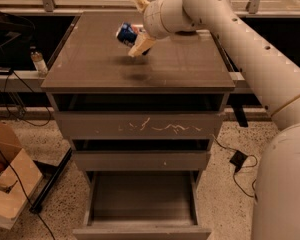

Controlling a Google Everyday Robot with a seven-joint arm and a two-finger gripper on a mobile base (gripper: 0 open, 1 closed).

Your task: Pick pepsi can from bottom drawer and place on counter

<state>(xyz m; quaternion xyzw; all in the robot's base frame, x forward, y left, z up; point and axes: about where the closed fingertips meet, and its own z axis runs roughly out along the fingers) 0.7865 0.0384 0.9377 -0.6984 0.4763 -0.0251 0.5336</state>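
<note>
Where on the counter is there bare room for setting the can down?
The counter is bare throughout. Widest free patch: between its left edge, front edge and the shadow under the pepsi can, just released from the gripper above mid-counter. The arm crowds the back right.

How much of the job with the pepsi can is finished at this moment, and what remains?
Done: the pepsi can is out of the bottom drawer, which stands open with nothing visible inside. Under way: the gripper has let go of the can, tilted above the counter. Left: the can has to come to rest on the counter.
</note>
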